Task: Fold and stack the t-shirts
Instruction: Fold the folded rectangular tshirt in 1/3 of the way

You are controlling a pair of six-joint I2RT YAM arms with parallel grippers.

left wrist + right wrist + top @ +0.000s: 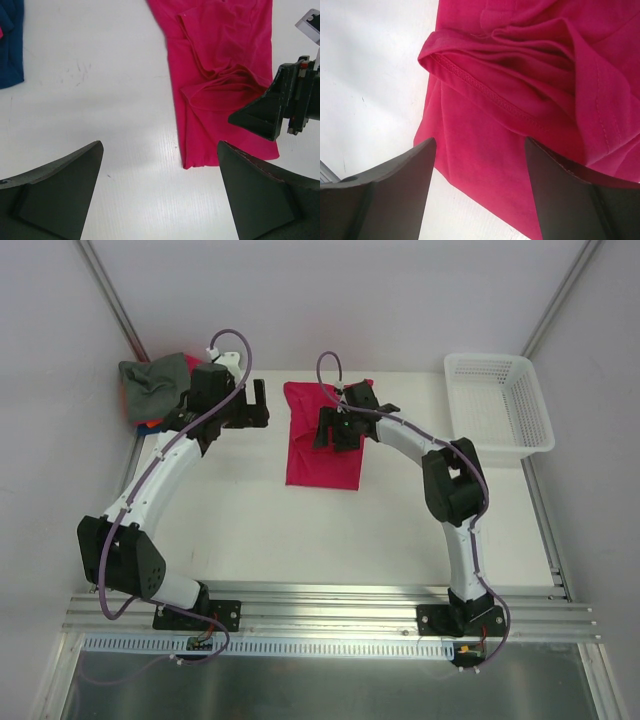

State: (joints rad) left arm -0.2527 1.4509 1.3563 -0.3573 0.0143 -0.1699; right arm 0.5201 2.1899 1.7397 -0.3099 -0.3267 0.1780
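Right pincer (480, 145) gapes over the crimson t-shirt (320, 455), hiding its two-o'clock corner from us; left pincer (160, 147) wide above worktop (250, 510); grey-green t-shirt (152, 385) at ten o'clock, partly behind it.

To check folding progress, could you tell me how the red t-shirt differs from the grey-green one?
The red t-shirt lies flat as a long strip mid-table; the grey-green t-shirt sits folded atop other clothes in the far left corner. The right gripper hovers open over the red one; none is over the grey-green one. Both are plain cloth.
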